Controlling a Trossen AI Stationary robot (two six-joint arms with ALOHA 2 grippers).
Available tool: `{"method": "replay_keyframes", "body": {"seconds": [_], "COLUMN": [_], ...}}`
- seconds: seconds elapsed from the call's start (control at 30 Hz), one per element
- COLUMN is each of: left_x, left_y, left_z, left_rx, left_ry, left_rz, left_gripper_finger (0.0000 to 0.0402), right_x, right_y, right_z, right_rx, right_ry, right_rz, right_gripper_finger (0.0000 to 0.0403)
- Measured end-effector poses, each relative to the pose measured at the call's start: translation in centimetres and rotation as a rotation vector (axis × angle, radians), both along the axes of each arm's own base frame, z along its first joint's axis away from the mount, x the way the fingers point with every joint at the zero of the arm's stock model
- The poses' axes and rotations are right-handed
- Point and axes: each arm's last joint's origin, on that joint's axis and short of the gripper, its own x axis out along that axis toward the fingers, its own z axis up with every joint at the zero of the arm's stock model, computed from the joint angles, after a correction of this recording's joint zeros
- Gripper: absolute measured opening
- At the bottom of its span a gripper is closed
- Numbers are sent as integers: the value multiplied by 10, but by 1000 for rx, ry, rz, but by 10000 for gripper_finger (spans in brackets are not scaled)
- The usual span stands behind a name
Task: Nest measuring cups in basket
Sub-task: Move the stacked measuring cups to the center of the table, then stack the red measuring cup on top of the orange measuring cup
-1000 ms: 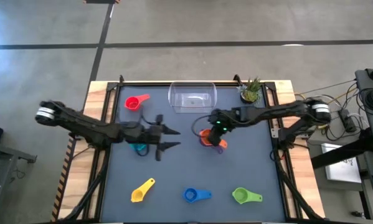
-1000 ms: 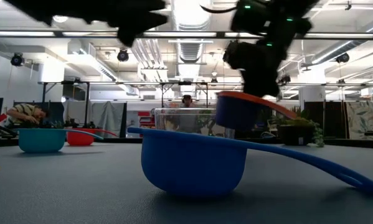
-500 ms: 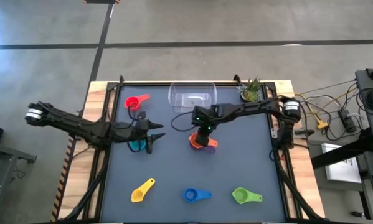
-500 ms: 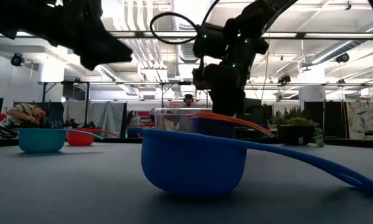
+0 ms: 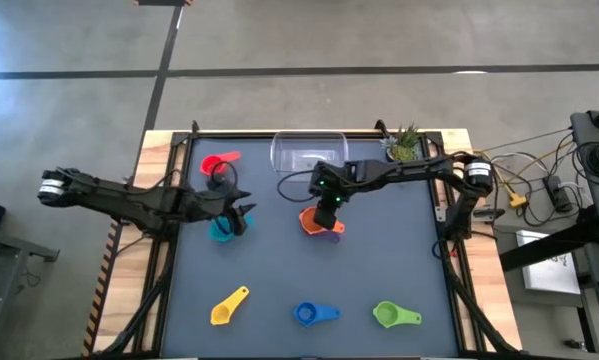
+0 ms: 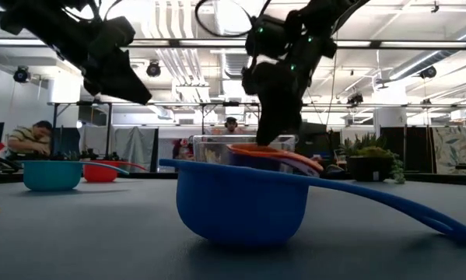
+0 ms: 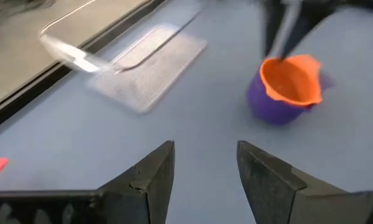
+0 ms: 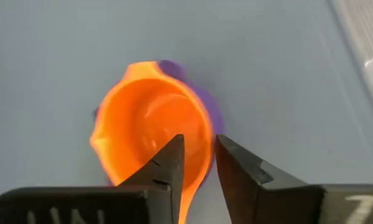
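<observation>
My right gripper [image 5: 324,212] is opening at the orange cup [image 8: 152,121], which sits nested inside the purple cup [image 7: 270,111] near the table's middle, just in front of the clear basket [image 5: 309,155]. My left gripper [image 7: 205,162] is open and empty; it hovers over the teal cup [image 5: 220,232] at the table's left and points toward the nested pair. The red cup [image 5: 215,164] lies at the far left. The yellow cup [image 5: 229,306], blue cup [image 5: 314,314] and green cup [image 5: 394,316] lie along the near edge. My right gripper is letting go of the orange cup's rim [image 8: 202,146], with one finger [image 8: 167,165] inside the bowl and one [image 8: 239,177] outside. The fingers come from above, pointing down. The cup stays upright in the purple cup, which looks set on the table or just above it.
A small potted plant [image 5: 403,146] stands at the far right corner, beside the basket. In the low view the blue cup [image 6: 240,204] fills the foreground and hides the nested pair's base. There is free table between the near row of cups and the middle.
My right gripper has carried the nested orange and purple cups toward the table's left, in front of the basket. My left gripper has drawn back toward the table's left edge and now stands over the teal cup.
</observation>
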Motion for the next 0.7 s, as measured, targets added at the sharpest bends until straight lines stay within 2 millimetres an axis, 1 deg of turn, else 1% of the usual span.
{"method": "replay_keyframes", "body": {"seconds": [0.07,0.23,0.4,0.53,0.7], "left_x": [-1,-2,-3,2,8], "left_y": [5,22,46,70,100], "left_z": [1,6,-3,-13,-21], "left_rx": [-2,-25,-70,-154,-216], "left_ry": [43,91,230,304,431], "left_rz": [31,136,275,345,444], "left_gripper_finger": [156,156,155,155,155], "right_x": [-2,-8,-24,-51,-88], "right_y": [1,1,4,10,22], "right_z": [6,11,20,21,16], "right_rx": [-11,-36,-78,-90,-75], "right_ry": [-19,-26,-117,-216,-347], "right_rz": [12,47,79,64,26], "right_gripper_finger": [93,109,110,103,93]}}
